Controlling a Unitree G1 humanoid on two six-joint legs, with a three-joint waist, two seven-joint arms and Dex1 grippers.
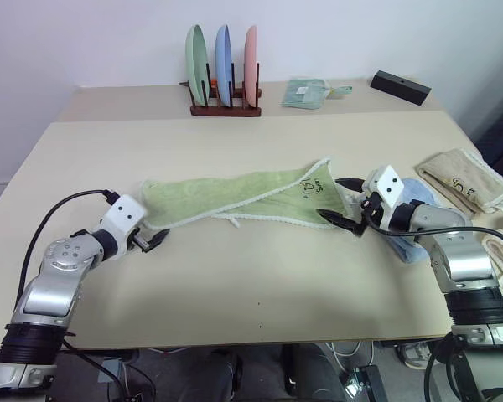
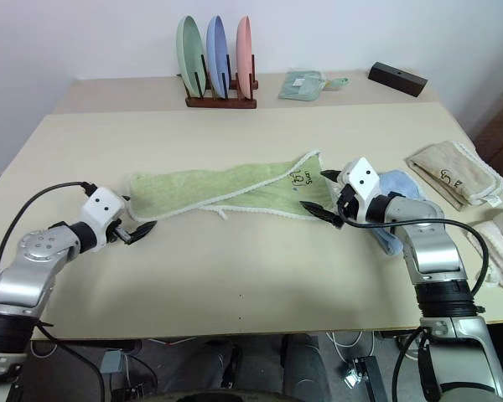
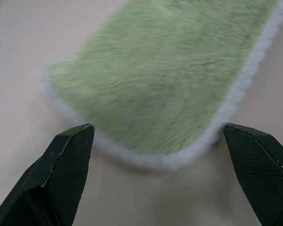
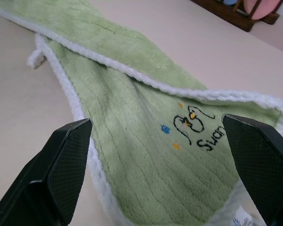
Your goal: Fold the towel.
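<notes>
Stretching between my two sets of jaws, the towel point(image 1: 243, 198) lies flat on the surface point(image 1: 235, 276), long and narrow, its upper long edge already lapped over itself along the middle so the whitish trim runs as a slanting line. The end with the dark stitched mark point(image 4: 193, 127) sits right ahead of my right gripper point(image 1: 345, 203), whose jaws are spread wide with nothing between them; the trimmed corner lies just under and between them. The plain end faces my left gripper point(image 1: 158, 239), also spread wide and empty, with the short trimmed edge just ahead of the jaws and not yet touched.

By my reckoning the step in hand is taking hold of both ends before bringing one over onto the other. To do it well I would get each lower jaw under the trim, not merely press on top, and bite a good depth into the terry so the corner cannot slip out. The left jaws look aimed slightly to one side of the end's middle, so I would centre them first. On the right, I must take only green cloth: a blue towel point(image 1: 415, 199) lies directly beneath that arm, close behind the jaws, and could get dragged along. A beige towel point(image 1: 468, 178) lies farther out, beyond the right arm; plates in a rack point(image 1: 225, 107) stand well beyond, at the far side.
</notes>
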